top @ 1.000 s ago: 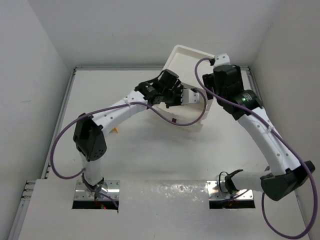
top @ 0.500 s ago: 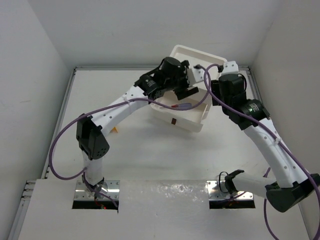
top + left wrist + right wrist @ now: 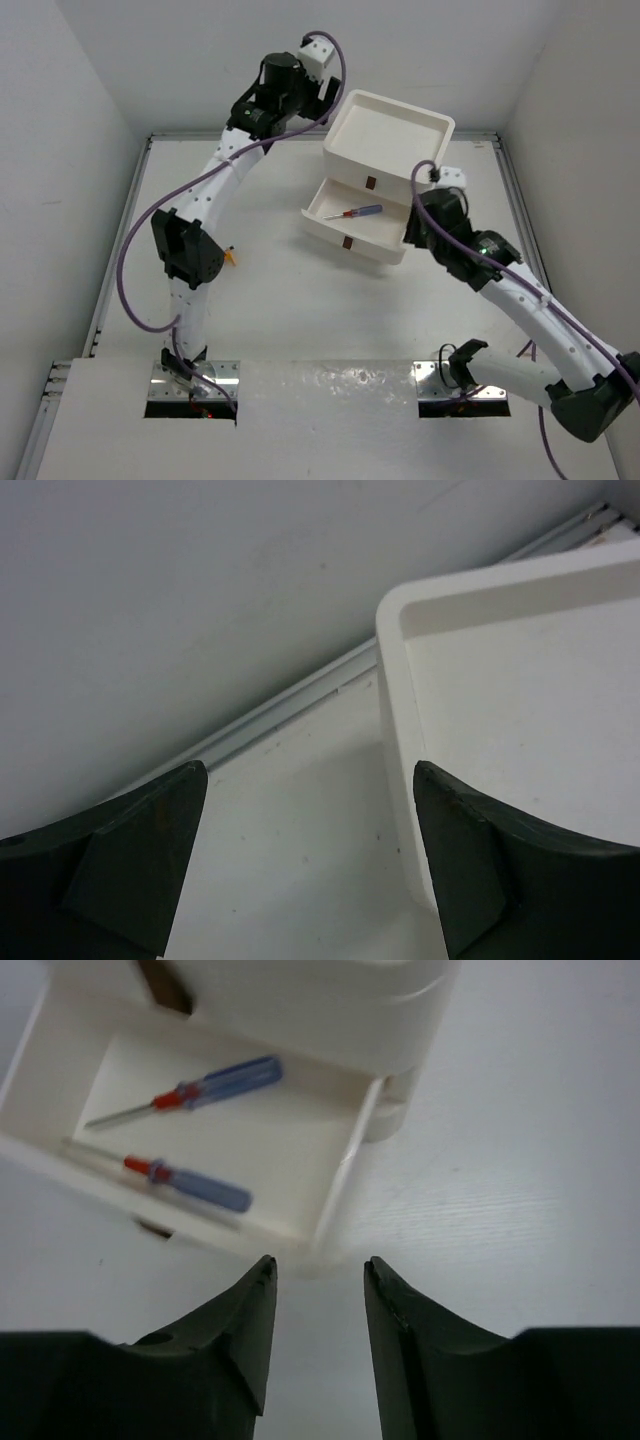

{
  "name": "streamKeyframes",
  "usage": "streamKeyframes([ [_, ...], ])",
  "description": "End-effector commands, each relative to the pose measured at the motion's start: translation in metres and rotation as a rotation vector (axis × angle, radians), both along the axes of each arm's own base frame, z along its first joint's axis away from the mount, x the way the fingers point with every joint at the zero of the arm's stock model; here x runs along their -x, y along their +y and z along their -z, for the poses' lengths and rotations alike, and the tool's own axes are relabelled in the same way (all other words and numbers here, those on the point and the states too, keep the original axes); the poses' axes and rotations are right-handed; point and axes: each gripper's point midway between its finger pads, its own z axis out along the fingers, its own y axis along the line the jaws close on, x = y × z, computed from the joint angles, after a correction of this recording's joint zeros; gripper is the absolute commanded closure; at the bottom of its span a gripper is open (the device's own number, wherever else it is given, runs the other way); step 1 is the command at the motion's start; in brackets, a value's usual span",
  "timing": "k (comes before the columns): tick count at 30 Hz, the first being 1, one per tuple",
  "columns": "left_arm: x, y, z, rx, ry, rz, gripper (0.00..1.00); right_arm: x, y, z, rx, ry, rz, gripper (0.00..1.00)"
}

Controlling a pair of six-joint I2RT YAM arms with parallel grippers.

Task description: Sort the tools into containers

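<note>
**Finger State and Tool Location**

Right fingers [image 3: 256, 1305] — drawn near each other with a narrow gap, nothing between them. They hang over the worktop [image 3: 520, 1160], just off the front corner of the open drawer [image 3: 338, 1185]. A blue-handled screwdriver [image 3: 200, 1090] lies flat inside that drawer.

Left fingers [image 3: 165, 815] — spread wide and empty, beside a rear corner of the white drawer unit [image 3: 395, 680].

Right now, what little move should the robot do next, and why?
Probably nudge the open drawer shut with the right gripper. A blue-and-red screwdriver already lies inside, the gripper sits empty just in front of the drawer's corner, and the left gripper hangs open, far off by the back wall.
</note>
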Motion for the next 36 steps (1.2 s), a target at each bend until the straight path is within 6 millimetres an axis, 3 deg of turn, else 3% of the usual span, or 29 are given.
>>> streamKeyframes([
  [1,0.000,-0.033,0.027,0.039,0.058,0.050,0.19,0.007,0.044,-0.003,-0.100,-0.066,-0.007,0.59],
  [3,-0.005,-0.037,0.031,0.045,0.037,0.061,0.18,0.020,0.067,0.002,-0.109,-0.064,-0.034,0.44],
  [4,-0.008,-0.036,0.033,0.033,0.029,0.059,0.18,0.022,0.071,0.006,-0.110,-0.062,-0.020,0.31],
  [7,-0.015,-0.035,0.042,0.024,0.027,0.055,0.18,0.033,0.101,0.032,-0.128,-0.030,-0.065,0.21],
  [10,-0.014,-0.040,0.048,0.039,0.046,0.077,0.18,0.035,0.122,0.055,-0.113,0.024,-0.096,0.24],
  [12,-0.015,-0.043,0.053,0.047,0.052,0.084,0.20,0.034,0.135,0.071,-0.115,0.065,-0.114,0.33],
  [13,-0.016,-0.045,0.059,0.046,0.064,0.085,0.21,0.033,0.140,0.075,-0.113,0.072,-0.127,0.43],
  [16,-0.023,-0.041,0.079,0.029,0.095,0.047,0.32,0.022,0.160,0.081,-0.116,0.065,-0.161,0.52],
  [18,-0.026,-0.041,0.093,0.018,0.116,0.037,0.38,0.018,0.168,0.084,-0.117,0.079,-0.158,0.52],
  [19,-0.027,-0.041,0.100,0.013,0.129,0.033,0.42,0.016,0.168,0.096,-0.090,0.098,-0.141,0.51],
  [22,-0.027,-0.041,0.110,0.018,0.149,0.025,0.44,0.008,0.159,0.105,-0.059,0.082,-0.065,0.50],
  [27,-0.028,-0.039,0.119,0.013,0.160,0.014,0.46,-0.019,0.147,0.106,-0.109,-0.003,0.071,0.49],
  [34,-0.023,-0.046,0.136,0.013,0.204,0.051,0.75,-0.052,0.135,0.117,-0.101,-0.039,0.167,0.54],
  [36,-0.018,-0.049,0.136,0.018,0.212,0.081,0.80,-0.059,0.128,0.120,-0.098,-0.041,0.199,0.55],
])
